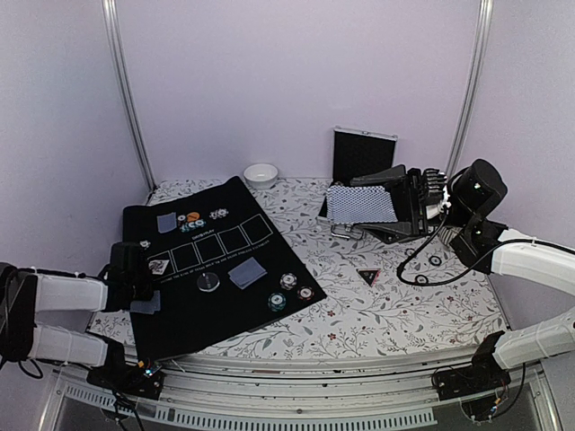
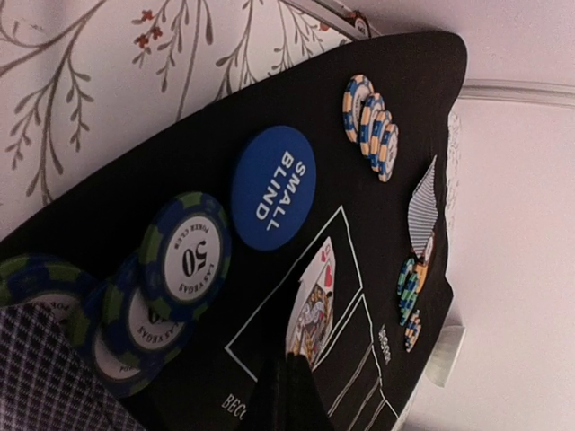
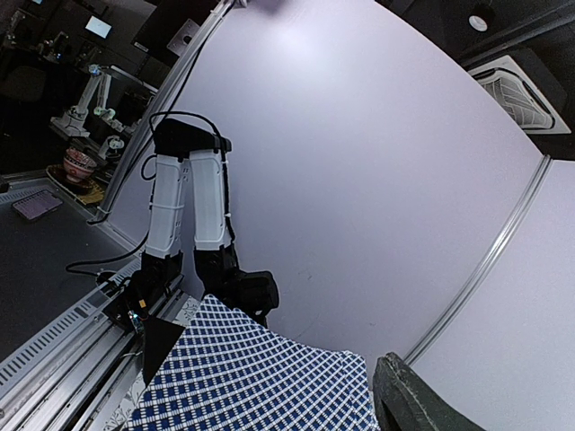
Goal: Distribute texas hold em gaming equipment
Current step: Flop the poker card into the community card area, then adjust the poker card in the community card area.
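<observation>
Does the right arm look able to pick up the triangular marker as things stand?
Probably not yet. The black-red triangular marker lies unobstructed nearby, but the right pincer is occupied, gripping a fan of playing cards.

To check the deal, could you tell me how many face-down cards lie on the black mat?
At least 5 face-down cards: one beside the far chips, two overlapping beside the round button, two by the left arm. Any could be a stack.

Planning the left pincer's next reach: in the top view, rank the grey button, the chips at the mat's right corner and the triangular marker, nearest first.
From the left pincer:
1. Grey button, mid-mat, just to its right.
2. Chips, at the mat's right corner.
3. Triangular marker, off the mat, farther right.
</observation>
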